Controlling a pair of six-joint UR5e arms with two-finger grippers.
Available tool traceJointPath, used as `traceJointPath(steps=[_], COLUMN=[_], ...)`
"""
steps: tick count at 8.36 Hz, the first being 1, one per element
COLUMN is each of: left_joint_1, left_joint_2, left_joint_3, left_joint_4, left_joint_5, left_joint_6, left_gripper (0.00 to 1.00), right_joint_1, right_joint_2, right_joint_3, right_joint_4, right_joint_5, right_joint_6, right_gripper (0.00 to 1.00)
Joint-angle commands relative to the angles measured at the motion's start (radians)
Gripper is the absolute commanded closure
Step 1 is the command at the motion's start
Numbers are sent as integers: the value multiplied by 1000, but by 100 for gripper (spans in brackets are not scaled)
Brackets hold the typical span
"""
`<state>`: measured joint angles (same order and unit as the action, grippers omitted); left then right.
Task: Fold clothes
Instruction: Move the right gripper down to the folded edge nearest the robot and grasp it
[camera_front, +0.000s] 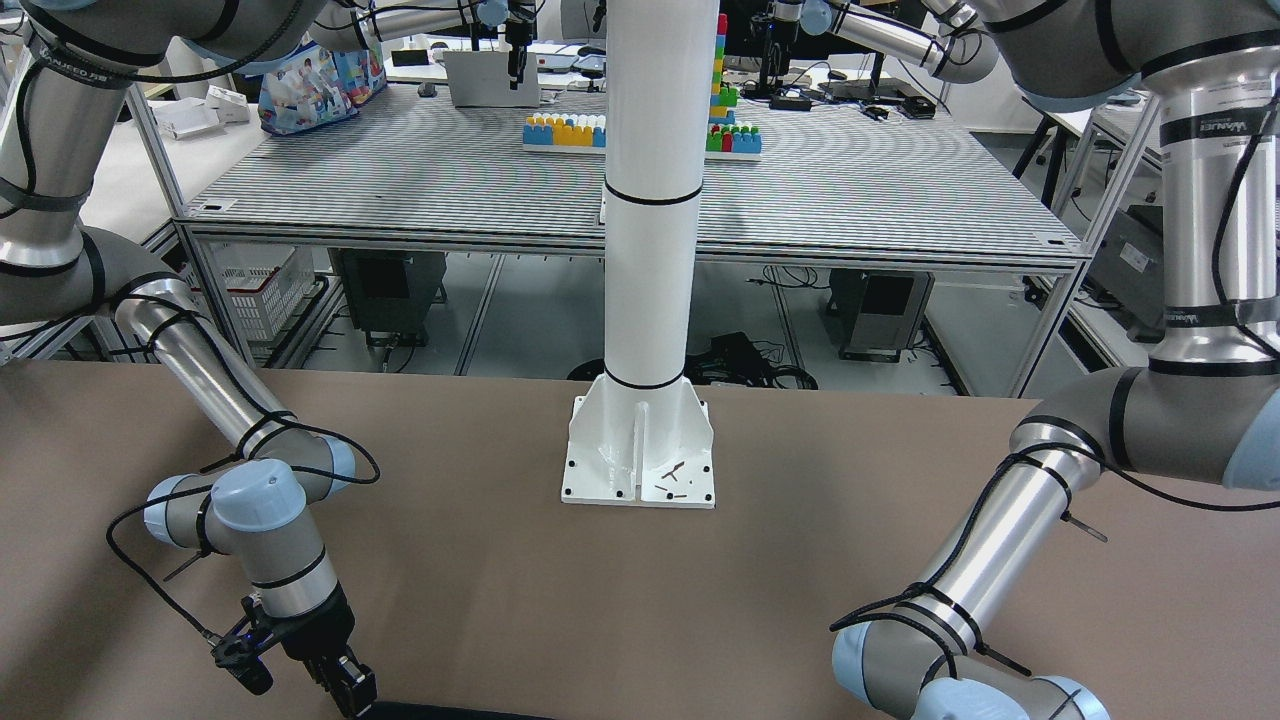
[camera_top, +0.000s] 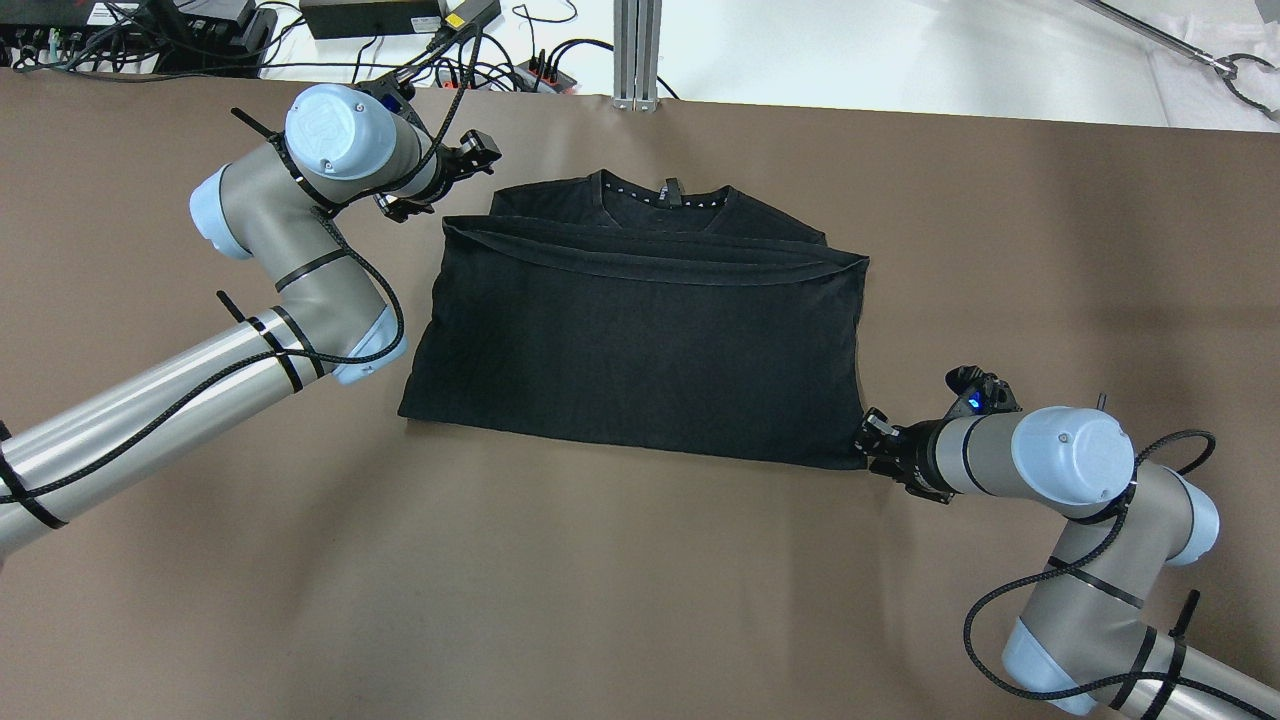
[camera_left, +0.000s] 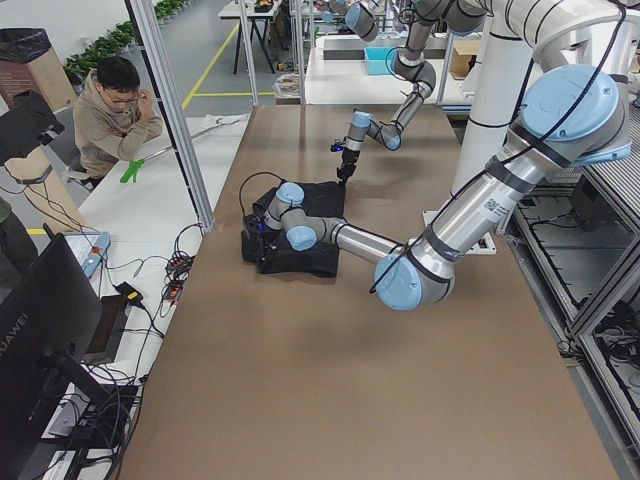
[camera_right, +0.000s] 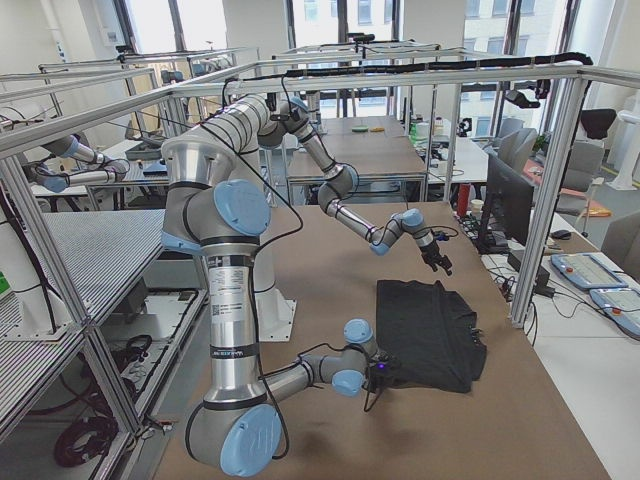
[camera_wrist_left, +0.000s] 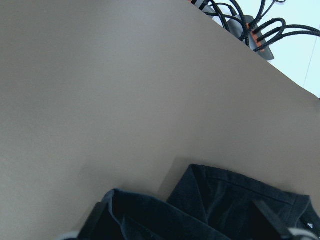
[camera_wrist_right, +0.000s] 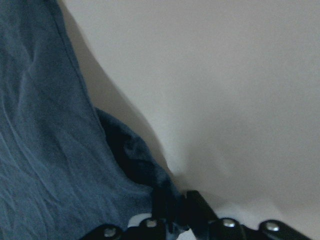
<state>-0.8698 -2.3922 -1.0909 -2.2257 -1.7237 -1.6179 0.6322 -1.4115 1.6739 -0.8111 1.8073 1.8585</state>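
1. Flat brown matte table (camera_top: 640, 600). Has the garment on it, and both sets of jaws are over it.
2. Tall white round metal post on a bolted square base plate (camera_front: 640, 440). Stands at the robot's edge of the table, behind both sets of jaws and well apart from them.
3. Seated person in a tan hooded top (camera_left: 110, 120). At a side desk past the table's far edge, beyond the left jaws and well apart from both.
4. Plain black soft-fabric garment (camera_top: 640, 350). Lies flat between the two sets of jaws, doubled into a wide rectangle. A hemmed edge runs across it just below the neckline, where a small label shows. Its near right corner is in the right jaws, and its far left corner lies beside and below the left jaws.
5. Grey and pale-blue elbow joint of the left arm (camera_top: 350, 330). Just beside the garment's left edge, on the robot's side of the left jaws.
6. Right gripper (camera_top: 868, 440). Low over the table, jaws closing on the garment's corner. The wrist view shows the cloth bunched and drawn up between them.
7. Left gripper (camera_top: 445, 180). Jaws released, holding nothing. The wrist view shows its dark fingers (camera_wrist_left: 100, 217) wide apart, with the collar-side corner under them and bare table ahead.
8. Black power strip with orange marks and looped cables (camera_wrist_left: 257, 37). Off the far table edge, beyond the left jaws.
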Motion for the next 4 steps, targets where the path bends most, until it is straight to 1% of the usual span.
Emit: traceJointPath(steps=[1,3,4], left_joint_1=[0,2,2], left_joint_2=[1,1,1], left_joint_3=[-3,-1,-1], left_joint_4=[3,3,3], left_joint_5=[1,1,1], left_joint_6=[-5,-7,-7], left_gripper=[0,0,0], right_joint_1=[3,3,3], right_joint_2=[-12,-61,-113], right_joint_3=[42,110,189], right_joint_4=[1,0,0], right_joint_5=[12,14,23], right_joint_6=[10,11,11], right_gripper=[100,100,100])
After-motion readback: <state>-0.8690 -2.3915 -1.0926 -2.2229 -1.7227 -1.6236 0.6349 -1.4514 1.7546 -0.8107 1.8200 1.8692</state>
